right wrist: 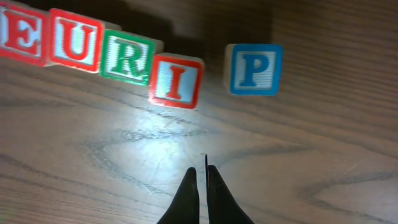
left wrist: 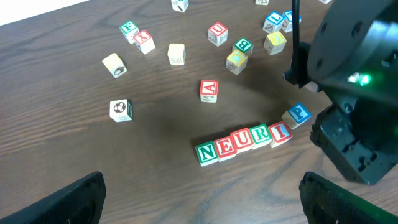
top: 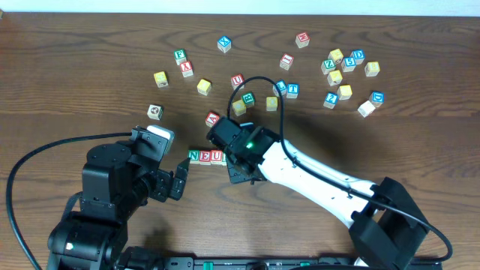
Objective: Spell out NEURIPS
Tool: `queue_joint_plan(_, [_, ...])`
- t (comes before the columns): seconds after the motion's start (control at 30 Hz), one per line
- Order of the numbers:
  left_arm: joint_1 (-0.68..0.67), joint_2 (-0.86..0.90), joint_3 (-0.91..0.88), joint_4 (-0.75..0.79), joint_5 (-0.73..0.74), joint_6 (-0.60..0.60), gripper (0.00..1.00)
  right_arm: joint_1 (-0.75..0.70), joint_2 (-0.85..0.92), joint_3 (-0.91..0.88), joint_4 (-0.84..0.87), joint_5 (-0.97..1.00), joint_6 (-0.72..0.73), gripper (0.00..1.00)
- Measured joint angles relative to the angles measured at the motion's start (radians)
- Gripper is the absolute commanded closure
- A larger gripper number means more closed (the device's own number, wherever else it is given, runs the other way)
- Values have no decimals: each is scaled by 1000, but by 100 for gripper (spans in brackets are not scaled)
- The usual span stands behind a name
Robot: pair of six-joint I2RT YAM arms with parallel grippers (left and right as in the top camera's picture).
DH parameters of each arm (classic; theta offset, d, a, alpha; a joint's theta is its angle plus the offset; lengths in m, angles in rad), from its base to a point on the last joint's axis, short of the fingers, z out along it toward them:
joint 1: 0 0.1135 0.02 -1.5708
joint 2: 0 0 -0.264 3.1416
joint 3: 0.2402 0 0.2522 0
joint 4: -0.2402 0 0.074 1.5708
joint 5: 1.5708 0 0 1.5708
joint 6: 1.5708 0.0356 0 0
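Note:
Letter blocks N, E, U, R, I stand in a row (left wrist: 242, 142) on the wooden table; in the overhead view only N, E, U (top: 204, 157) show beside the right arm. A blue P block (left wrist: 298, 114) sits just past the I, a small gap away and turned slightly. The right wrist view shows E, U, R, I (right wrist: 124, 56) and the P block (right wrist: 253, 68). My right gripper (right wrist: 202, 173) is shut and empty, low over the table in front of the I and P; it also shows in the overhead view (top: 240, 171). My left gripper (left wrist: 202, 196) is open and empty, in front of the row.
A red A block (left wrist: 209, 90) lies behind the row. Several loose letter blocks are scattered across the far half of the table, with a cluster at the far right (top: 349, 71). A white block with a dark picture (top: 154, 112) sits at the left. The right arm (left wrist: 354, 93) looms beside the P.

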Motion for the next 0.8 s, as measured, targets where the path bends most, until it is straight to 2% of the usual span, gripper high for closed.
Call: queue_joint_plan(0.8, [0, 0, 0, -14, -24, 0, 3, 16, 0, 0, 6, 42, 37, 99])
